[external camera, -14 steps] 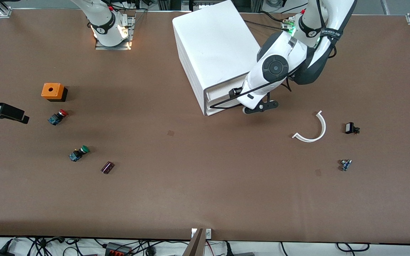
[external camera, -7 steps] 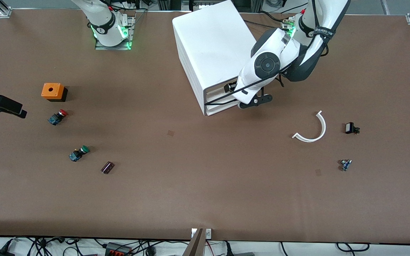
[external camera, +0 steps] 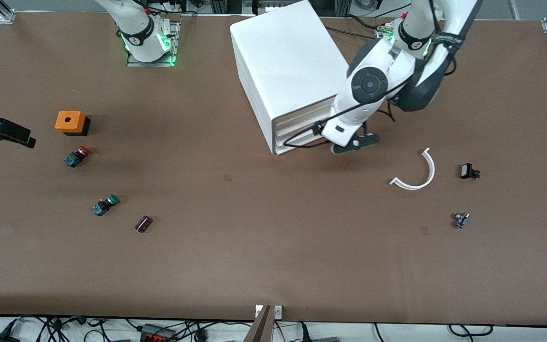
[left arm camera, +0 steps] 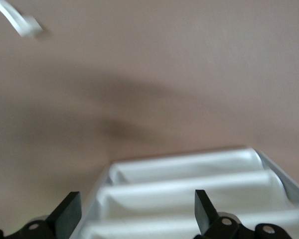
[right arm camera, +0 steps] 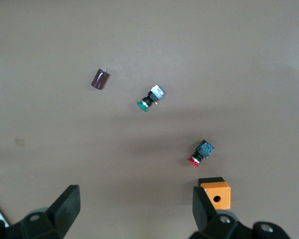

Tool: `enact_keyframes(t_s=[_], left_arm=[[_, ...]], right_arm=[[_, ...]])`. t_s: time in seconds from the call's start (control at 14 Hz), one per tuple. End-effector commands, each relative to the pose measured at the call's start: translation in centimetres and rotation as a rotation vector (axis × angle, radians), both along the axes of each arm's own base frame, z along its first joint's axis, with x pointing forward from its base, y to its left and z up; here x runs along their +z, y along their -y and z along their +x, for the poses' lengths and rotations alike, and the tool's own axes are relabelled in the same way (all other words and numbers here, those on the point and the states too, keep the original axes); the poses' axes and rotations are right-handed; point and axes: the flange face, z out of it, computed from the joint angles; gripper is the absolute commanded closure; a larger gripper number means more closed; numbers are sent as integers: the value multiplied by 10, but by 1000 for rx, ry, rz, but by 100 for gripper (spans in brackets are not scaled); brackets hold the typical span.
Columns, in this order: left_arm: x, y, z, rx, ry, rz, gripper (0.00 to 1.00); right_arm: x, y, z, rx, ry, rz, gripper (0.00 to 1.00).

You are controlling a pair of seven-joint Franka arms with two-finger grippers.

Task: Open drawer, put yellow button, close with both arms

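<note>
The white cabinet [external camera: 285, 61] stands near the arms' bases, its drawer fronts turned toward the left arm's end. The uppermost drawer [external camera: 302, 115] looks pushed in, level with the three below. The yellow button is hidden. My left gripper [external camera: 322, 129] is just in front of the drawer fronts. In the left wrist view it [left arm camera: 134, 219] is open and empty, with the white drawer fronts [left arm camera: 189, 186] between its fingers. My right gripper [external camera: 22, 137] hangs over the table's edge at the right arm's end, open and empty [right arm camera: 134, 214], and waits.
An orange box with a hole [external camera: 68, 121], a red-capped switch [external camera: 77, 156], a green-capped switch [external camera: 105, 204] and a dark cylinder [external camera: 143, 223] lie at the right arm's end. A white curved strip [external camera: 418, 172], a black part [external camera: 468, 171] and a small blue part [external camera: 461, 220] lie at the left arm's end.
My left gripper pressed in against the drawer fronts, then drew back toward the left arm's end. The upper drawer still sits level. The right gripper shifted slightly.
</note>
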Motion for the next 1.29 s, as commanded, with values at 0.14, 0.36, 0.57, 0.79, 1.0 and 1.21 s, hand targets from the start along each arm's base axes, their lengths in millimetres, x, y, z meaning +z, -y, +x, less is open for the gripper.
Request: enact_keyframes(t_s=[0.14, 0.36, 0.57, 0.79, 1.0, 1.21], left_arm=[[40, -93, 61, -228, 98, 65, 0], [89, -166, 93, -362, 61, 50, 0], [130, -224, 101, -416, -2, 39, 0], [147, -250, 90, -452, -80, 12, 0], [185, -278, 67, -395, -63, -71, 0], [209, -289, 62, -363, 34, -39, 0]], right_arm=[[-2, -5, -43, 27, 35, -22, 0], [5, -2, -40, 26, 49, -23, 0], [3, 1, -42, 25, 26, -22, 0], [4, 0, -44, 46, 16, -20, 0], [4, 3, -45, 55, 14, -16, 0], [5, 3, -46, 64, 15, -19, 0]])
